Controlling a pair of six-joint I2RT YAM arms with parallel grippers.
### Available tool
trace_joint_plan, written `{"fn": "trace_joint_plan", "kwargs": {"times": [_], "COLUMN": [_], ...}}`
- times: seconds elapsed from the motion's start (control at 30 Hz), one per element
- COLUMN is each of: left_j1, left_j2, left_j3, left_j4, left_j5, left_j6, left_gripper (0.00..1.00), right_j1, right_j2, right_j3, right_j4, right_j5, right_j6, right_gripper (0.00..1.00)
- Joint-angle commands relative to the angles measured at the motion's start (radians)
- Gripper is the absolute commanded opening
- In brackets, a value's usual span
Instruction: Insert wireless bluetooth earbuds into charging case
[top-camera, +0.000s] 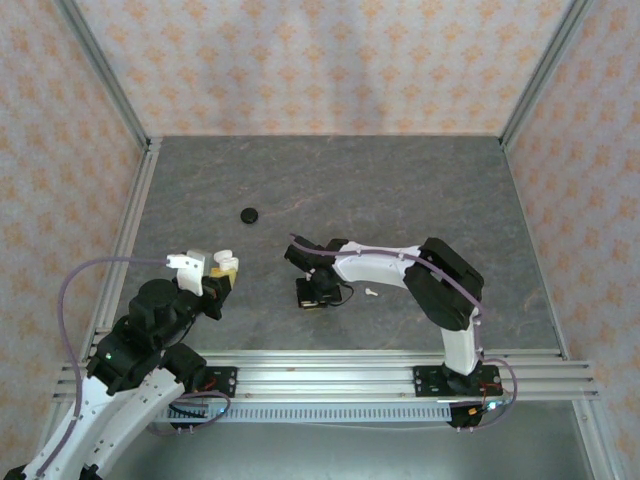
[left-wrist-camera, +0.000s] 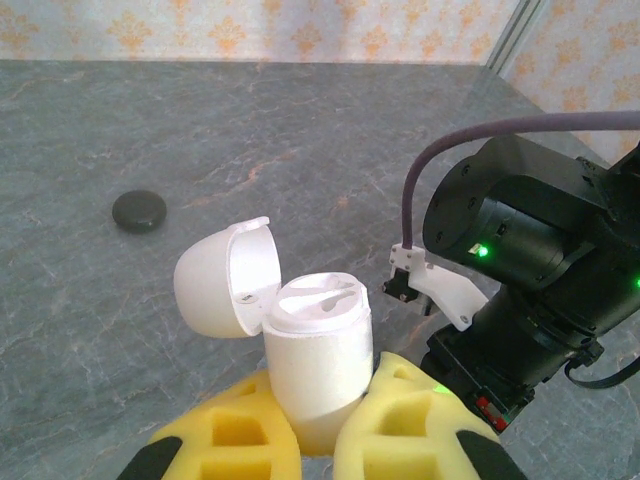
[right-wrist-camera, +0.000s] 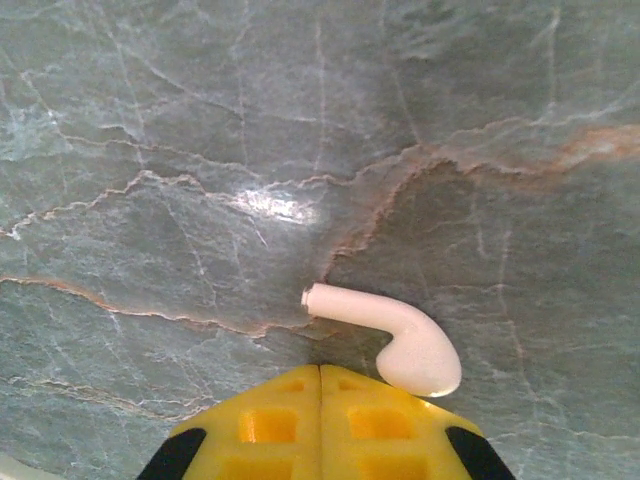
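1. The left fingers (left-wrist-camera: 235, 435) are yellow. They squeeze the case (left-wrist-camera: 318, 350) from both sides and hold it upright above the counter (left-wrist-camera: 300, 150).
2. The case is white, and it is up at the left front part of the counter.
3. Its lid (left-wrist-camera: 222, 275) is flipped open and leans off to the left.
4. The open top of the case shows white hollows. I cannot tell if a bud sits in one of them.
5. The right fingers (right-wrist-camera: 265, 425) are yellow too. They are pressed tight together with nothing between them, and their tips are down close to the counter.
6. One white earbud (right-wrist-camera: 395, 340) lies flat on the counter, just beside the tip of the right fingers.
7. Its round head is next to the fingers, and its short stem points away from them.
8. A small black disc (top-camera: 249, 214) lies farther back on the counter, well apart from the case and the earbud.
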Motion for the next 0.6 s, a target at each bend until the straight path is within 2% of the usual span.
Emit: {"fn": "trace_joint_plan", "kwargs": {"times": [0.0,0.4,0.57], "left_j1": [-0.007,-0.007,-0.007], "left_j2": [0.013,0.019,0.019], "left_j3": [-0.005,-0.002,0.002], "left_j4": [0.045,0.041,0.033], "left_j5": [0.010,0.020,0.024], "left_j6": [-0.015,-0.022,-0.023], "left_gripper": [0.00,0.00,0.00], "right_j1": [-0.023,-0.057,-0.064], "right_j2": [-0.023,0.002,0.043], "right_j3": [0.002,0.055,0.129], "right_j4": [-0.120,-0.168,-0.213], "right_j5": [0.118,0.185,0.211], "right_j6": [-0.012,-0.056,-0.099], "right_gripper": [0.05,0.04,0.03]}}
